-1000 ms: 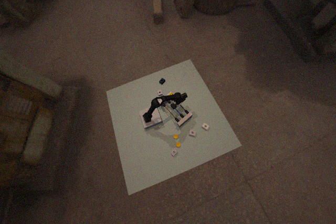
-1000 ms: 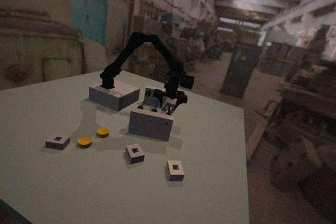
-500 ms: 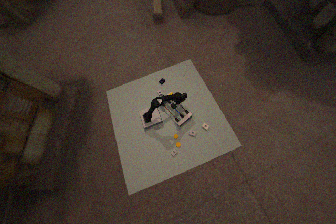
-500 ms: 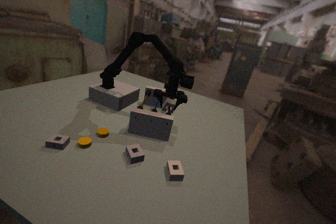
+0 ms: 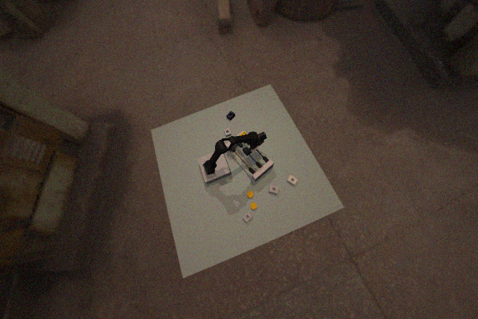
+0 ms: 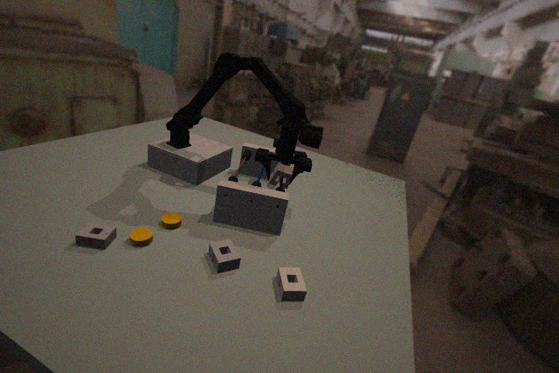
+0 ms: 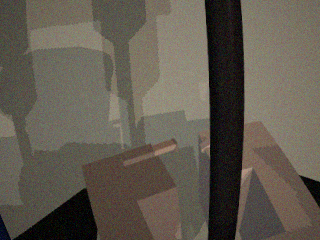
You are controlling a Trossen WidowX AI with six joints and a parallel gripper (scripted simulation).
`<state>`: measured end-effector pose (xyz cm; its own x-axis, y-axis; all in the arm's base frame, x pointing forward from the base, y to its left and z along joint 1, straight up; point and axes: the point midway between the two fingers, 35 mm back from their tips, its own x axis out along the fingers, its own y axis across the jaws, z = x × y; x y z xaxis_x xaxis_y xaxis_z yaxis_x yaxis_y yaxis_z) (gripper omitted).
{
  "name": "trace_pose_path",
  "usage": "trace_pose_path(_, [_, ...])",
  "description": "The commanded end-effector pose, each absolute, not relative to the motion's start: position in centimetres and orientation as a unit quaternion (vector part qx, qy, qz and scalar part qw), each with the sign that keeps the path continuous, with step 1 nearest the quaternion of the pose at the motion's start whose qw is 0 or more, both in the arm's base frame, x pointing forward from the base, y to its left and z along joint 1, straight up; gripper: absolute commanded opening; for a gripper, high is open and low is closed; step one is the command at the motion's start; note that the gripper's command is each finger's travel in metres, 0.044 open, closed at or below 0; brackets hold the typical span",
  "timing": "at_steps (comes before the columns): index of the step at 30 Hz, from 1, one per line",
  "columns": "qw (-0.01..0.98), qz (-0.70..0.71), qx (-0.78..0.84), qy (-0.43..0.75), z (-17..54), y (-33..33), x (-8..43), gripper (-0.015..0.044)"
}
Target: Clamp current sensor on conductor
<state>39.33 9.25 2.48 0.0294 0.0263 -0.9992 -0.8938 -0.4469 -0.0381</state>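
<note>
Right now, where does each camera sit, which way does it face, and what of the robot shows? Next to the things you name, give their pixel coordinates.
Top: high overhead, facing down at the table [image 5: 185, 230] [image 6: 90, 310]; whole arm.
Exterior: beside the table, angled down across it; whole arm, gripper [image 6: 283, 175].
Wrist: on the arm, facing past black fingertips toward the table.
Top and exterior share two yellow discs.
</note>
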Motion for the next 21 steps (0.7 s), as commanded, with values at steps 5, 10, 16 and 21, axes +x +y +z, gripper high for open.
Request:
trace_pose_path(5, [0.385,0.597,-0.605,0.358,2.49,9.22,39.34,0.0])
trace_pose_path(10, [0.385,0.597,-0.605,0.358,2.49,9.22,39.34,0.0])
trace_pose_path(16, [0.385,0.597,-0.605,0.358,2.49,9.22,39.34,0.0])
trace_pose_path(21, [0.389,0.594,-0.608,0.354,2.47,9.26,39.42,0.0])
